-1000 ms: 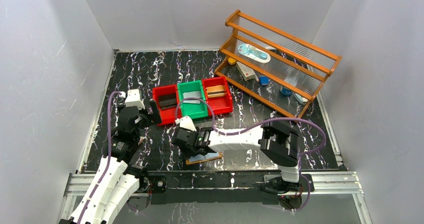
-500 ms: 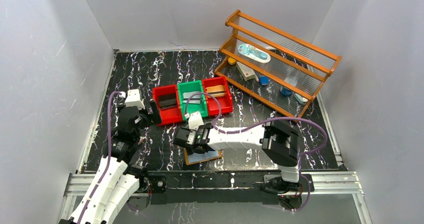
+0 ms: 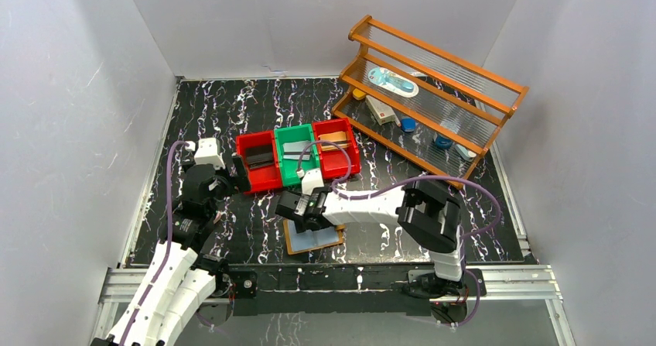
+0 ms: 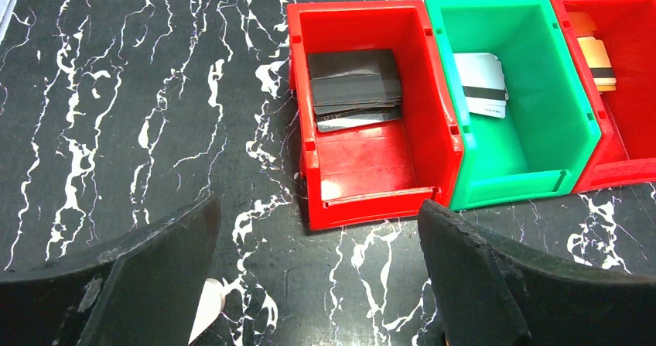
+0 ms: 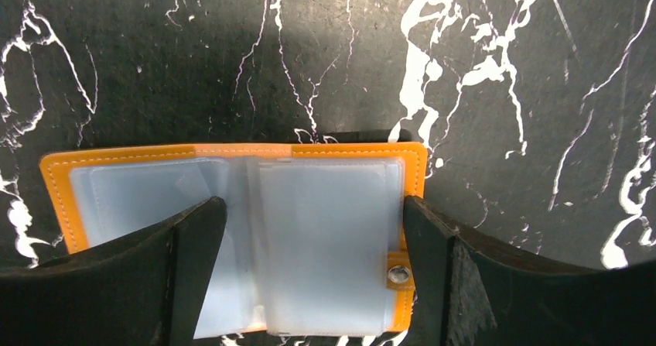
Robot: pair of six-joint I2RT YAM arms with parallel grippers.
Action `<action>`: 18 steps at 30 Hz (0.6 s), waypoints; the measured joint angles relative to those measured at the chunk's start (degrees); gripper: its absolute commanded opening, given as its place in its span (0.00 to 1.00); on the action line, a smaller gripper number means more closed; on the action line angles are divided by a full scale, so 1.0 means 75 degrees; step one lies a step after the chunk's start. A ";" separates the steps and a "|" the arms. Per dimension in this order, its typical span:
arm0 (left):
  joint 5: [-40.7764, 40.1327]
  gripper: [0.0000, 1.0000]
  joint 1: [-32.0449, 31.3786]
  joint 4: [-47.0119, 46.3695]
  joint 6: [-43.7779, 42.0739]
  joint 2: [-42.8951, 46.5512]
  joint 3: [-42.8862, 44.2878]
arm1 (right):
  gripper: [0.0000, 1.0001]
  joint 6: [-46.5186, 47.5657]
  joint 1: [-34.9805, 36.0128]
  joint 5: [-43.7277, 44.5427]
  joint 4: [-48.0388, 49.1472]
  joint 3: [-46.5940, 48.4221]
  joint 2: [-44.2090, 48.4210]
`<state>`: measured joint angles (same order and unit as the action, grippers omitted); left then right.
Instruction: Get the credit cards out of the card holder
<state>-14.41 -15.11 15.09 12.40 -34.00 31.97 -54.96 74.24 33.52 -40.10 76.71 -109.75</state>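
The card holder (image 5: 232, 151) is a tan-orange wallet lying open on the black marbled table, its pale blue clear pockets (image 5: 325, 245) facing up and a snap tab (image 5: 398, 274) on its right edge. It also shows in the top view (image 3: 316, 239). I cannot tell whether cards sit in the pockets. My right gripper (image 5: 311, 203) is open just above it, fingers (image 5: 193, 268) astride the right half, holding nothing. A silver credit card (image 4: 480, 75) lies in the green bin (image 4: 510, 187). My left gripper (image 4: 317, 207) is open and empty before the left red bin (image 4: 371, 199).
Dark cards (image 4: 356, 89) lie in the left red bin. A tan item (image 4: 597, 52) lies in the right red bin (image 4: 619, 172). A wooden rack (image 3: 360, 29) with small items stands at the back right. White walls enclose the table.
My right gripper has shifted slightly right and back toward the bins, uncovering more of the open wallet. The left arm has not moved.
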 measured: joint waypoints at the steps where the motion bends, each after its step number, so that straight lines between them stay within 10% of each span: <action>1: 0.0003 0.98 0.0000 0.0000 0.0000 -0.0006 0.0000 | 0.90 -0.0044 -0.0032 -0.0055 0.0082 -0.0117 -0.0023; 9: 0.0038 0.98 0.0000 -0.0003 -0.0003 -0.0055 0.0000 | 0.51 -0.0149 -0.0119 -0.0490 0.0944 -0.0519 0.0114; 18: 0.0058 0.99 0.0003 0.0000 -0.0006 -0.0061 0.0000 | 0.70 -0.0152 -0.0111 -0.0548 0.1317 -0.0711 0.0233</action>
<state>-13.98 -15.09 15.09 12.36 -34.46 31.97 -56.10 73.41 29.41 -30.22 71.37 -108.01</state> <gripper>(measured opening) 0.983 0.606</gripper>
